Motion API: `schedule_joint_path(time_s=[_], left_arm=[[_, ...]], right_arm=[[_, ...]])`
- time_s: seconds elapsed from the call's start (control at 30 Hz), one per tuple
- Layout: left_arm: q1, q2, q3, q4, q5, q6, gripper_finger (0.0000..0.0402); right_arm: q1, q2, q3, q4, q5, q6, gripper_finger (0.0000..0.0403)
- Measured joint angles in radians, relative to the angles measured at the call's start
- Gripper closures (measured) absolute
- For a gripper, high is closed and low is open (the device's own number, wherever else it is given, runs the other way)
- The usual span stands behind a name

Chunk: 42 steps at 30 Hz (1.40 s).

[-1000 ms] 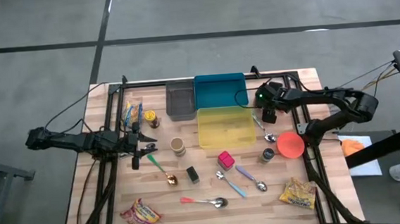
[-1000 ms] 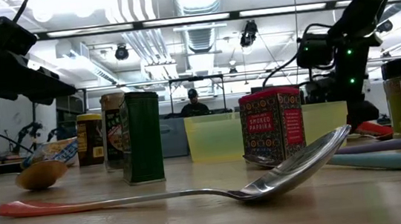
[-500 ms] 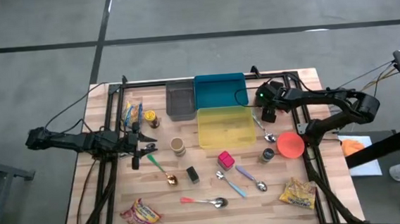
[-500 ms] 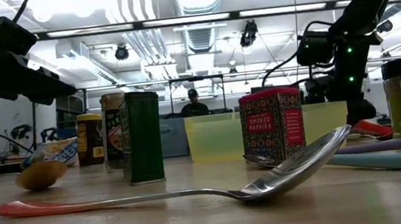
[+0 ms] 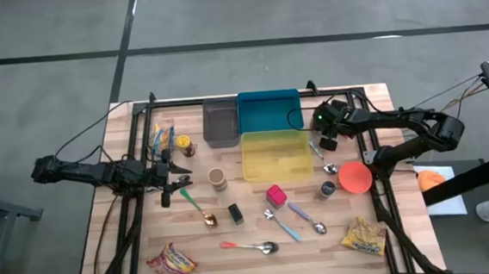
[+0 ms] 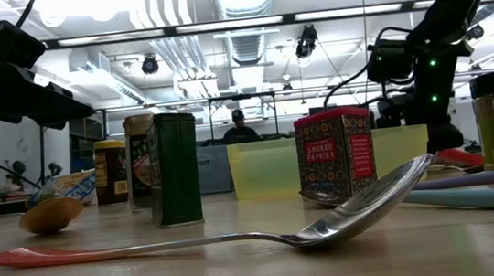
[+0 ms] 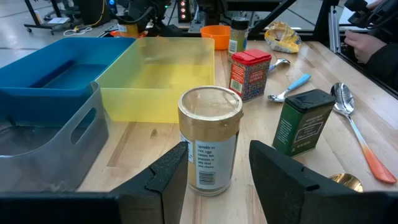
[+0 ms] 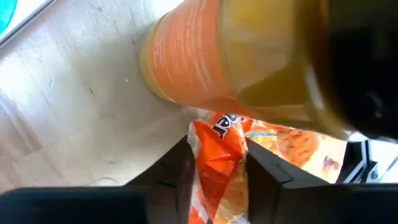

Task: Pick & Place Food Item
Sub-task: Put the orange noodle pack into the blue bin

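In the right wrist view an orange snack bag [image 8: 219, 142] lies on the wooden table against the foot of an orange-labelled jar [image 8: 205, 56]. My right gripper [image 8: 214, 163] is shut on that bag. From above, this gripper [image 5: 328, 143] sits just right of the yellow bin [image 5: 246, 158] and hides the bag. My left gripper [image 7: 217, 177] waits open at the table's left. A cork-lidded jar [image 7: 209, 140] stands upright just ahead of its fingers, apart from them. My right gripper pinches a crumpled end of the orange snack bag [image 8: 214, 134] between its two fingers [image 8: 180, 168]. It comes slanting down from above. The rest of the bag [image 8: 286, 146] spreads out past the fingers, beside the orange-labelled jar.
Blue [image 5: 268, 109] and grey [image 5: 219, 121] bins stand behind the yellow one. A red tin [image 5: 275, 194], a green tin [image 5: 235, 213], a spice jar [image 5: 327, 188], several spoons and other snack bags [image 5: 172, 263] [image 5: 363, 235] lie toward the near edge.
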State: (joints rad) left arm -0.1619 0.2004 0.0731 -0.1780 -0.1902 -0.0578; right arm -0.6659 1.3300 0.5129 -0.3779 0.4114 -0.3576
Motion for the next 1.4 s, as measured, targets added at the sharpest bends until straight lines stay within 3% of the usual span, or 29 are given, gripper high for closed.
schedule_joint_path(time_s=[0.23,0.7,1.4], left_arm=[[0.0,0.0,0.0,0.0,0.0,0.0,0.0229],[0.0,0.0,0.0,0.0,0.0,0.0,0.0228],[0.0,0.0,0.0,0.0,0.0,0.0,0.0229]], right_arm=[[0.0,-0.002,-0.005,-0.005,0.003,0.011,0.0388],[0.008,-0.026,0.002,-0.045,-0.001,0.071,0.039],[0.178,-0.361,0.005,-0.135,-0.031,0.137,0.0391]])
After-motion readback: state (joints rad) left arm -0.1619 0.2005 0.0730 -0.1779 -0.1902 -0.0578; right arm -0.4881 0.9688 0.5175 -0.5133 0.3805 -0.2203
